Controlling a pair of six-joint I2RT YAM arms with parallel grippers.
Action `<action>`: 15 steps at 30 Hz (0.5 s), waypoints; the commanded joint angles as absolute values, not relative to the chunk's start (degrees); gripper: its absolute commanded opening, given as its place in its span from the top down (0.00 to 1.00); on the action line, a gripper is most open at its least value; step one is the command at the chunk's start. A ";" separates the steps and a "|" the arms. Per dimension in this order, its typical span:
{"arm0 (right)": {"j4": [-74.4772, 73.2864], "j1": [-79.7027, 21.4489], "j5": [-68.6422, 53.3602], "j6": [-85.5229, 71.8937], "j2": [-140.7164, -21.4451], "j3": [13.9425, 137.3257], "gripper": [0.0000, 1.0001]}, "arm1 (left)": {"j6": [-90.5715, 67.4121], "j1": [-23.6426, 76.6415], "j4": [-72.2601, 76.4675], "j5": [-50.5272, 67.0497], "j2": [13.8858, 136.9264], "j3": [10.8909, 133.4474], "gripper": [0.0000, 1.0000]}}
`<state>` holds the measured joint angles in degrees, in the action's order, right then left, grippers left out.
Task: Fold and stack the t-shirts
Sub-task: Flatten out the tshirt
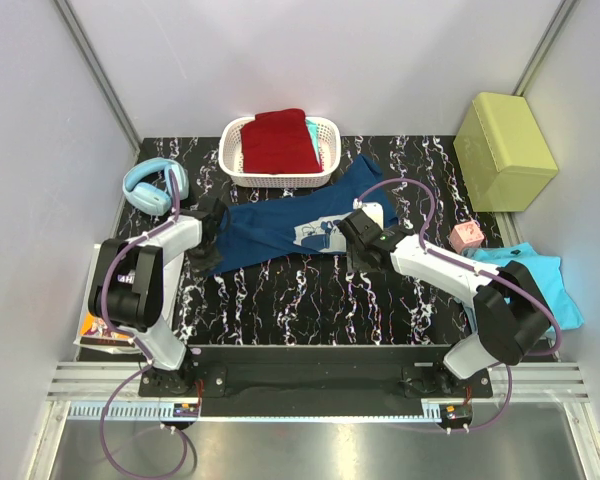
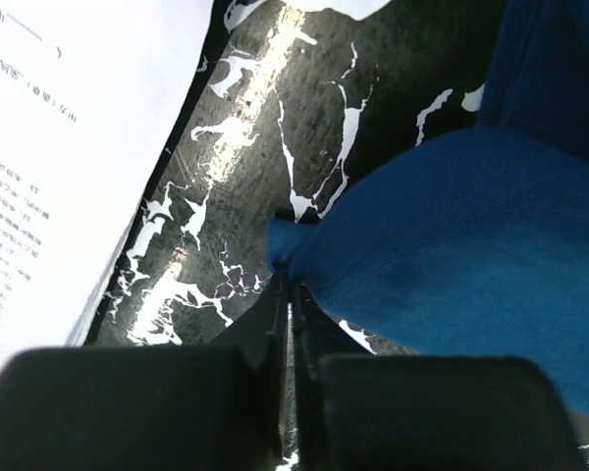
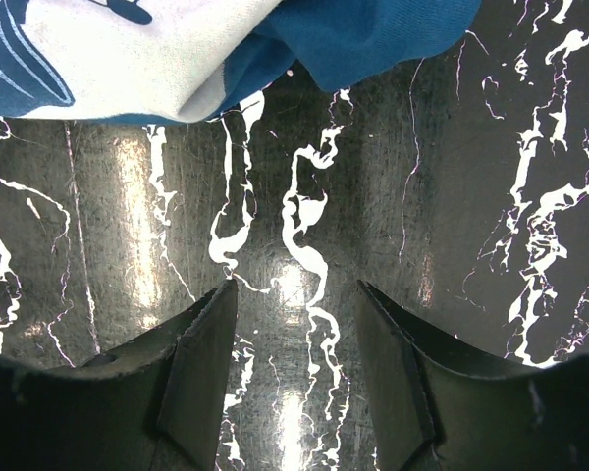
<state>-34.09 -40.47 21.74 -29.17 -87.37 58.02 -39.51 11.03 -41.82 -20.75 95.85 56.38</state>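
Note:
A navy blue t-shirt (image 1: pixel 280 225) with a white chest print lies spread across the middle of the black marbled table. My left gripper (image 1: pixel 212 226) is at the shirt's left edge. In the left wrist view its jaws (image 2: pixel 293 285) are shut, pinching a bunched corner of the navy cloth (image 2: pixel 452 245). My right gripper (image 1: pixel 356 226) hangs open over the shirt's right part; in its wrist view the fingers (image 3: pixel 296 287) frame bare table, with the cloth edge and print (image 3: pixel 128 59) just ahead. A dark red t-shirt (image 1: pixel 278 140) lies folded in a basket. A turquoise t-shirt (image 1: pixel 540 280) lies at the right.
The white basket (image 1: pixel 238 165) stands at the back centre. Light blue headphones (image 1: pixel 155 186) lie at the back left, a yellow-green box (image 1: pixel 505 150) at the back right, and a small pink object (image 1: pixel 466 236) beside the right arm. Printed paper (image 2: pixel 59 147) lies at the table's left edge.

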 commanded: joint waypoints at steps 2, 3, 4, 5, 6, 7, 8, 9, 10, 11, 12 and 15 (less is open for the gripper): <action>-33.22 -40.96 21.45 -29.18 -86.57 58.36 0.41 | -39.29 10.90 -40.60 -20.30 92.47 57.13 1.00; -33.14 -40.96 21.36 -29.27 -86.57 58.45 0.42 | -39.11 10.90 -40.87 -20.65 91.59 57.13 1.00; -33.05 -40.96 21.27 -29.35 -86.75 58.45 0.42 | -39.02 10.90 -41.13 -21.26 89.49 57.30 1.00; -32.96 -40.87 21.01 -29.36 -86.84 58.45 0.42 | -38.59 10.90 -41.65 -21.53 88.52 58.17 1.00; -32.87 -40.96 21.01 -29.44 -86.75 58.53 0.41 | -38.24 10.99 -41.83 -21.79 87.46 58.71 1.00; -32.78 -40.96 20.83 -29.44 -86.84 58.54 0.42 | -37.88 10.99 -42.01 -21.97 86.84 59.58 1.00; -32.78 -41.04 20.66 -29.53 -87.10 58.54 0.42 | -37.27 10.99 -42.62 -22.15 85.62 61.50 1.00; -32.70 -40.96 20.57 -29.62 -87.27 58.62 0.42 | -36.83 10.99 -42.80 -22.24 85.26 62.57 1.00; -32.61 -41.04 20.48 -29.62 -87.19 58.80 0.41 | -36.48 11.07 -42.98 -22.76 85.08 63.71 1.00; -32.69 -41.04 20.30 -29.62 -87.62 58.80 0.42 | -35.69 11.34 -43.24 -23.20 85.17 65.81 1.00; -32.52 -41.13 20.22 -29.71 -87.71 58.97 0.42 | -35.34 11.34 -43.16 -24.07 85.60 66.79 1.00; -32.69 -41.31 19.95 -29.62 -87.80 59.24 0.42 | -33.75 11.34 -43.24 -24.87 89.54 70.65 1.00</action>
